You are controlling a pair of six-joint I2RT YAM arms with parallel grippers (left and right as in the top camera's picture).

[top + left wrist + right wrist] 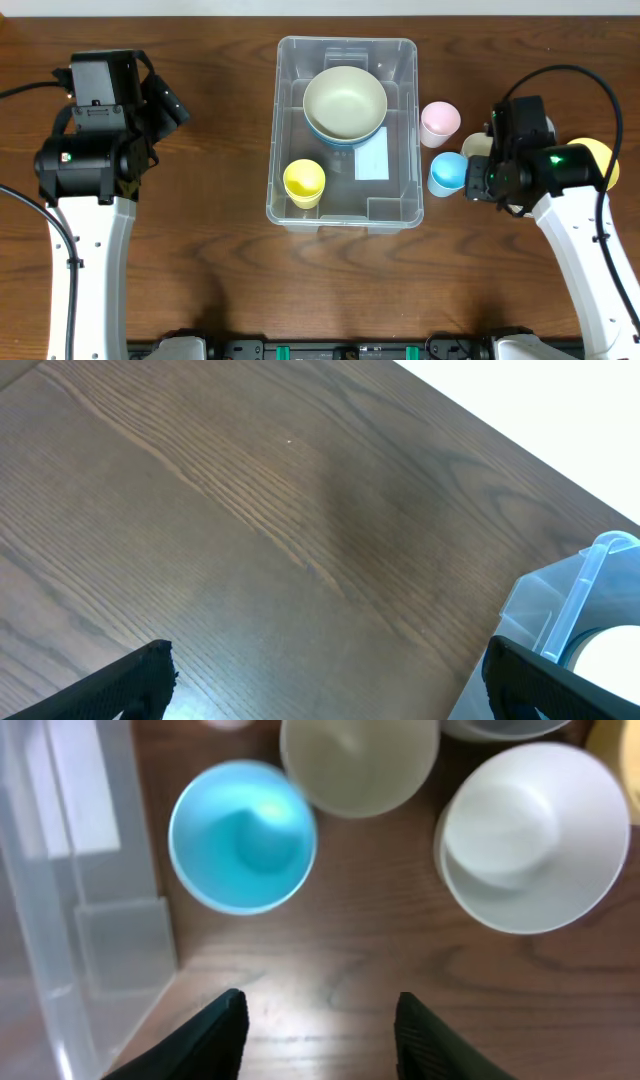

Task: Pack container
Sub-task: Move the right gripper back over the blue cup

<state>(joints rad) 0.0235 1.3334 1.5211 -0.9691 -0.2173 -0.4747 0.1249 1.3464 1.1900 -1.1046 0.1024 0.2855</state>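
Observation:
The clear plastic container (pixel 345 130) stands mid-table and holds a cream bowl (pixel 345 100) stacked on a blue bowl, a yellow cup (pixel 304 182) and a white label. Its corner shows in the left wrist view (pixel 575 610) and its wall in the right wrist view (pixel 60 890). My right gripper (pixel 320 1020) is open and empty above bare wood, just short of a blue cup (pixel 243 837), a cream cup (pixel 358 760) and a white bowl (pixel 525 835). A pink cup (pixel 439 123) stands by the container's right side. My left gripper (pixel 330 680) is open and empty over bare table, left of the container.
A yellow bowl (pixel 590 158) lies at the far right, partly under my right arm. The blue cup (pixel 447 173) stands close to the container's right wall. The table's far edge (pixel 520 420) meets a white wall.

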